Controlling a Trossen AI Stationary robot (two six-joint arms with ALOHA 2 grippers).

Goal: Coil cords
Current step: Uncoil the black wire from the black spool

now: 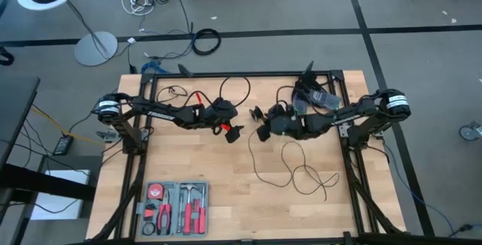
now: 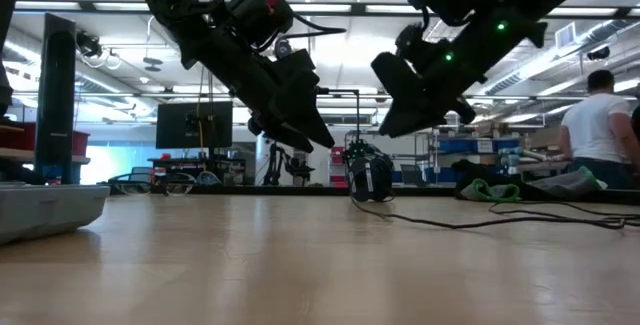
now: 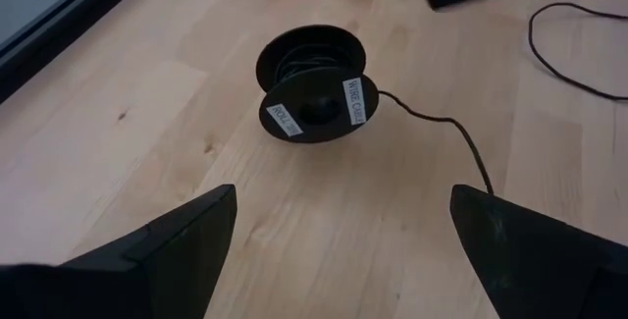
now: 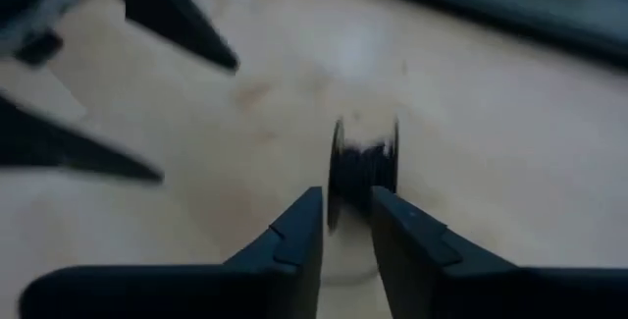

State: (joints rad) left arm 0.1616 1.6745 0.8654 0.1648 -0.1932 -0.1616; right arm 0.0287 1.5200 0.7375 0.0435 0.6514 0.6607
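Note:
A small round black spool (image 3: 314, 93) with white labels stands on the wooden table (image 1: 226, 192) between my two grippers. It also shows in the low view as the spool (image 2: 370, 177). The thin black cord (image 3: 461, 142) leaves the spool and lies in loose loops (image 1: 301, 171) toward the near right. My left gripper (image 3: 343, 196) hangs wide open above the table, short of the spool. My right gripper (image 4: 346, 201) hovers on the spool's other side with a narrow gap between its fingers and nothing in it. The blurred spool (image 4: 363, 162) lies just past its fingertips.
A tray of red-handled tools (image 1: 175, 207) sits near the table's near left corner. Dark gear (image 1: 316, 94) and another thin cable (image 1: 226, 90) lie along the far edge. A black frame borders the table. A person (image 2: 600, 125) stands in the room beyond.

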